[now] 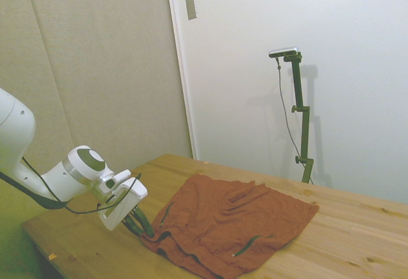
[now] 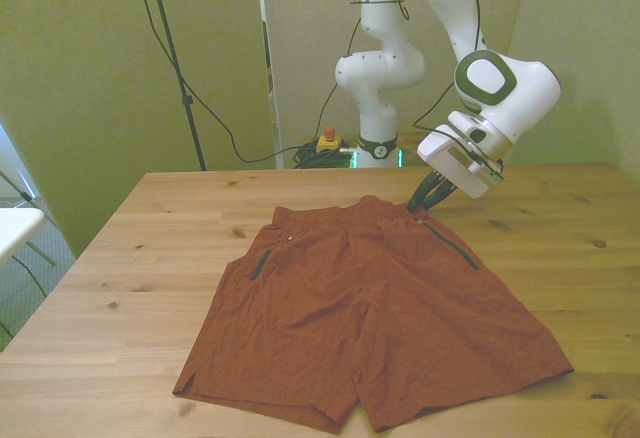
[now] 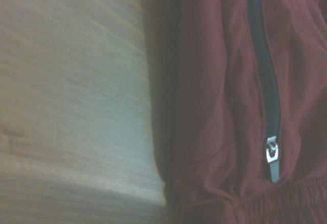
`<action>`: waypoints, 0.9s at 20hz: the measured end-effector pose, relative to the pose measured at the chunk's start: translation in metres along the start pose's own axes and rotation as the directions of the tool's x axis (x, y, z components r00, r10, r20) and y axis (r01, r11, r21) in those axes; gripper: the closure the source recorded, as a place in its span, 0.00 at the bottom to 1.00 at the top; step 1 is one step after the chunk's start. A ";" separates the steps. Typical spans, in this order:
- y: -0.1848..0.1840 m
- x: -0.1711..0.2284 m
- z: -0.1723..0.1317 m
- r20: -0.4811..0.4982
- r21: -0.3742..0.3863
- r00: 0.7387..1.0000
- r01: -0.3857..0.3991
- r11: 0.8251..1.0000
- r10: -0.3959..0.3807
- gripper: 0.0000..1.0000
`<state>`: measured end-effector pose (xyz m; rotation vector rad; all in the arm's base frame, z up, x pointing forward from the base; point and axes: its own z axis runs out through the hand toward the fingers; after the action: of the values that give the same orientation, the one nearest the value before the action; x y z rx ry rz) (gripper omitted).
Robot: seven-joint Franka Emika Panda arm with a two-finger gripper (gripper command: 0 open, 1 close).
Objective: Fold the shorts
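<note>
The rust-orange shorts (image 2: 370,313) lie spread flat on the wooden table (image 2: 150,258), waistband toward the far edge and legs toward the near edge. Dark zippered pockets show on both sides. My gripper (image 2: 424,201) is tilted low at the waistband corner on the front view's right. In the side view the same gripper (image 1: 141,226) has its dark fingers drawn close together on the edge of the shorts (image 1: 229,221). The wrist view shows that side of the shorts (image 3: 214,106) from close by, with a dark zipper (image 3: 265,81) and its metal pull beside bare wood.
Bare table surface runs all around the shorts, widest on the front view's left. A black tripod leg and cables (image 2: 185,98) stand behind the table's far edge. A white object (image 2: 15,226) sits off the table at the front view's left.
</note>
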<state>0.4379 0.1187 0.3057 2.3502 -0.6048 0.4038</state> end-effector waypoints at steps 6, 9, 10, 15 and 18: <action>0.000 0.001 -0.006 -0.006 0.009 1.000 -0.005 1.000 0.005 1.00; 0.006 0.004 -0.020 0.010 0.044 1.000 -0.028 0.999 0.028 1.00; 0.010 0.007 -0.027 0.024 0.070 0.999 -0.038 0.997 0.037 1.00; 0.063 0.048 -0.053 0.070 0.178 0.984 -0.174 0.969 0.164 1.00; 0.108 0.079 -0.052 0.113 0.232 0.957 -0.285 0.930 0.266 1.00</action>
<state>0.4425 0.0567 0.4348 2.5320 -0.9802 0.5395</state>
